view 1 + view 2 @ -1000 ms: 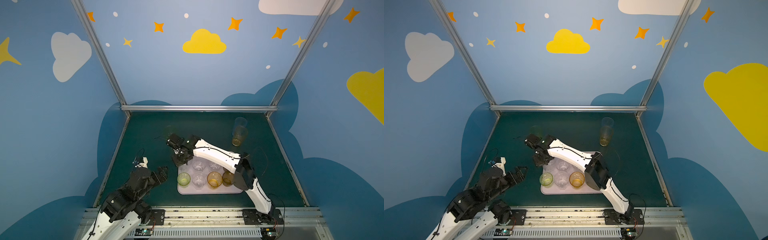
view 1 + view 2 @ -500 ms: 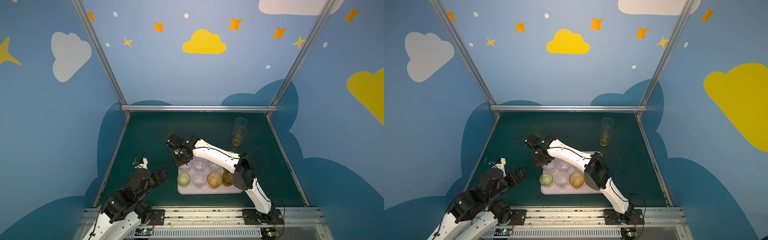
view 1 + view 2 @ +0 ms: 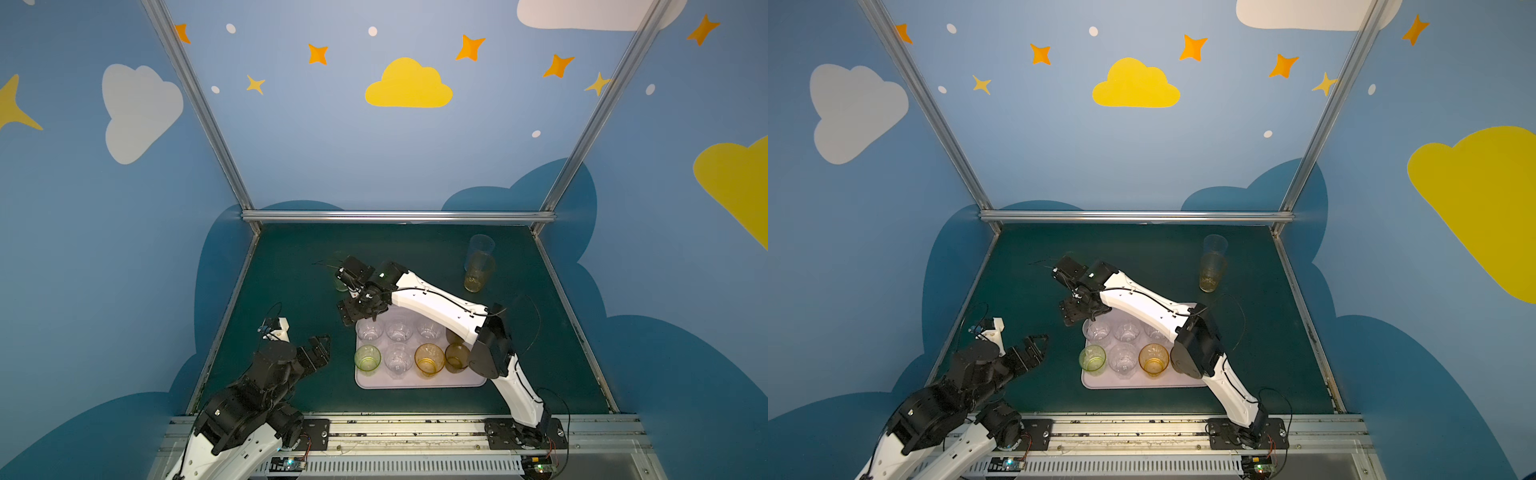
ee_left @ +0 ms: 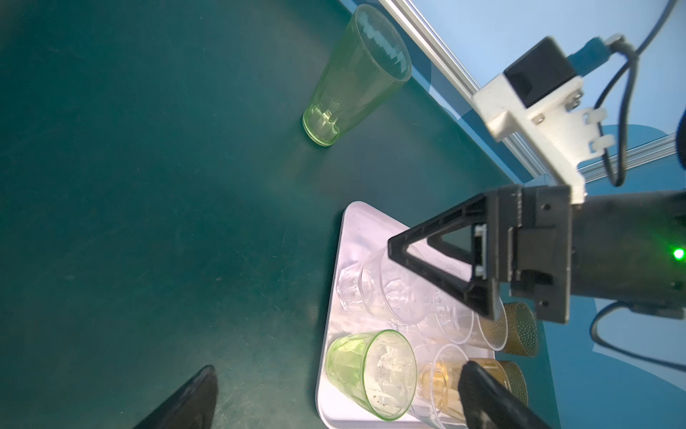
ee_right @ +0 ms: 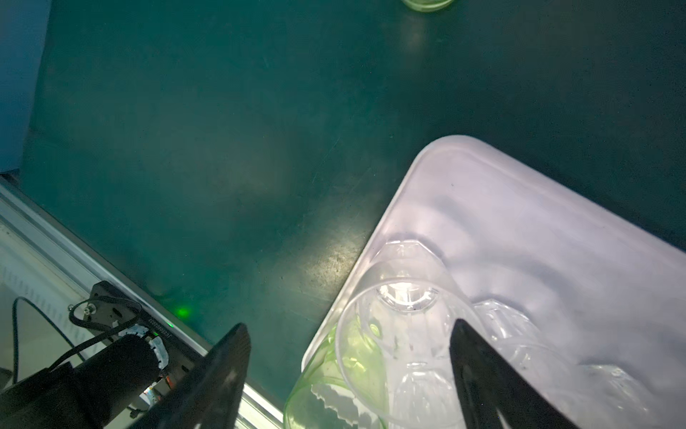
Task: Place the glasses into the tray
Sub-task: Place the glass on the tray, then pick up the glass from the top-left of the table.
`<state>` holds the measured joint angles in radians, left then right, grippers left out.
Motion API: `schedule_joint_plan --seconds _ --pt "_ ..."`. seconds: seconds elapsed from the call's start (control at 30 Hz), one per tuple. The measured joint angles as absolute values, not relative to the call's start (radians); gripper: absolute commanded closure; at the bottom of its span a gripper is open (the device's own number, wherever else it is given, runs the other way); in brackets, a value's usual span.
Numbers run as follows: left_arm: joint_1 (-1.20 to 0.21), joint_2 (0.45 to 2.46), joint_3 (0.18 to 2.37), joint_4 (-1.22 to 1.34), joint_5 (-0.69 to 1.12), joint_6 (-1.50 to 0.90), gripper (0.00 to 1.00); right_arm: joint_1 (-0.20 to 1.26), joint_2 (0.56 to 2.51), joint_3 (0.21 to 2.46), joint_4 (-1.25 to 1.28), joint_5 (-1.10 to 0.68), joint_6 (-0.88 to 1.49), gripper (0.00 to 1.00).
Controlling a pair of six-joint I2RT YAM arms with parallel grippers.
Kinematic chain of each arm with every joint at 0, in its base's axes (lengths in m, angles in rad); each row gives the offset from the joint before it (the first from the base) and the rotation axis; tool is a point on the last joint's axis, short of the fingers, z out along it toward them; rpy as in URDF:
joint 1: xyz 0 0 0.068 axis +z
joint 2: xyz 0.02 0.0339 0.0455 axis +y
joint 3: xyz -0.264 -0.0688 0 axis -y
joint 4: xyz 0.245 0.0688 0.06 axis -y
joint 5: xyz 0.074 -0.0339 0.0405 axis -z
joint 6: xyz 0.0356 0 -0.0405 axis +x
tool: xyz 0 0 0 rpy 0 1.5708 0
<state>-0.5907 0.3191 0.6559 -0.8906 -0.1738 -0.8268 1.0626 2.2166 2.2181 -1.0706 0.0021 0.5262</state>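
Standing upright in the corner of the tray (image 5: 519,223), the clear glass (image 5: 401,334) sits right under the right pincer (image 5: 349,327). The pincer's jaws are spread wide to either side of it. One jaw is well off; the other is close by the rim, and I cannot tell whether it touches. Nothing is gripped.

Just behind the clear glass, on the wrist side, is the short green glass (image 3: 367,358). The other short glasses (image 3: 398,328) run in two rows off to the pincer's side, which makes eight in the tray.

Beyond the fingertips, on the table (image 3: 415,257), the tall green glass (image 4: 356,74) is near. The tall amber glass (image 3: 478,274) and the pale blue glass (image 3: 481,249) are together, well away past the arm's elbow side.

These look thin-walled, light, stiff and slick, and likely to crack under a hard squeeze. The tall ones should tip easily. I would grip across the body, low to mid-height, with gentle force, and not pinch the rim.

A second ago the right pincer was shut on the clear glass at this same spot; now it has let go, and the arm has hardly shifted. The left pincer (image 3: 320,349) stays open and idle off the tray's side, and the three tall glasses have not moved.
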Motion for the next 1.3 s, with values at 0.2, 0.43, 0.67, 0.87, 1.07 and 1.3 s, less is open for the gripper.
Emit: schedule_joint_plan --seconds 0.2,0.43,0.67,0.87,1.07,1.3 --pt "-0.591 0.34 0.667 -0.891 -0.184 -0.823 0.0 1.001 2.067 2.125 -1.011 0.045 0.497 0.13" --pt "-0.591 0.347 0.717 -0.891 -0.197 -0.831 0.0 0.944 1.811 1.839 -0.876 0.059 0.476 0.13" --pt "-0.589 0.448 0.752 -0.861 -0.198 -0.828 0.0 0.896 1.578 1.556 -0.775 0.025 0.463 0.13" --pt "-0.589 0.608 0.818 -0.787 -0.219 -0.818 0.0 0.841 1.348 1.393 -0.735 -0.009 0.453 0.13" --pt "-0.589 0.732 0.88 -0.729 -0.279 -0.79 0.0 0.778 1.142 1.269 -0.703 -0.043 0.435 0.13" --pt "-0.529 0.843 0.978 -0.688 -0.335 -0.735 0.0 0.719 1.013 1.16 -0.692 -0.065 0.41 0.13"
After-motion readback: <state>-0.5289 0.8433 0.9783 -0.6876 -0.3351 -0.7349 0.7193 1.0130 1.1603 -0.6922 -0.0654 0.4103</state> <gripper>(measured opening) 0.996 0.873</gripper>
